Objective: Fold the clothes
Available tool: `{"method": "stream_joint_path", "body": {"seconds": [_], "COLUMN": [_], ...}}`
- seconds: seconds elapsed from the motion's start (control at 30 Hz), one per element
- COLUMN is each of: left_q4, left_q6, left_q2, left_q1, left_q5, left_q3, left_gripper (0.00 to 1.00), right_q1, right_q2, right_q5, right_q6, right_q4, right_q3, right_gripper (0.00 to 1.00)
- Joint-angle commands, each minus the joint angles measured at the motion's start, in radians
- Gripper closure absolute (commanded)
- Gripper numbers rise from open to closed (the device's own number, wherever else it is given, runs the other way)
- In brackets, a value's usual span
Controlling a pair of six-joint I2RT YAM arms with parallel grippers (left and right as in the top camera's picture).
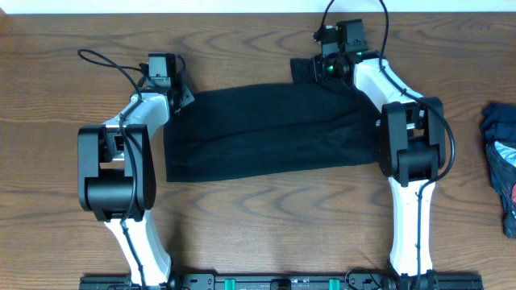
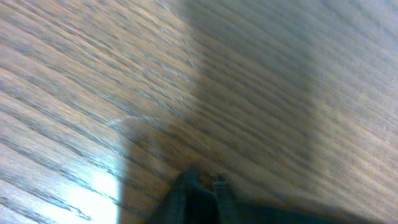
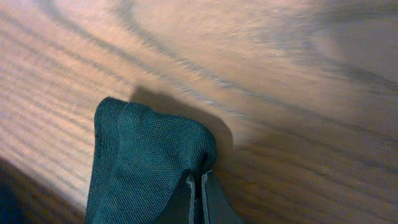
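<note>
Two robot arms reach forward over a wooden table, elbows bent high and wrists tipped down at the far edge of a black top. The garment lies folded into a long band across the middle of the table, between the two arms. The right gripper has its fingers pressed together on a raised pinch of the fabric partway along the top's far edge, just above the wood. The left gripper sits at the far left corner. Its wrist camera is blurred and shows dark fingertips close together, but not whether they hold cloth. A dark blue bundle lies at the table's right edge, well apart.
</note>
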Motion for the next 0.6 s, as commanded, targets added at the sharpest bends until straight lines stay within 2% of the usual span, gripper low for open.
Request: {"method": "stream_joint_path", "body": {"seconds": [0.0,0.27,0.57], "left_q4": [-0.012,0.001,0.014], "left_q6": [-0.002,-0.002,-0.001], "left_q2": [0.025,0.024,-0.016], "left_q1": [0.000,0.000,0.000], "left_q5": [0.008,0.004,0.004], "left_q3": [0.014,0.015,0.041], "left_gripper": [0.94,0.94,0.94], "right_q1": [-0.050,-0.142,-0.143], "right_q2": [0.036,0.033,-0.017], "right_q5": [0.026,-0.089,-0.116], "right_q6": [0.068,0.073,0.053], "right_q4": [0.016,0.020,0.011], "right_q3": [-0.004,0.002,0.002], "right_gripper": [0.99,0.99,0.99]}}
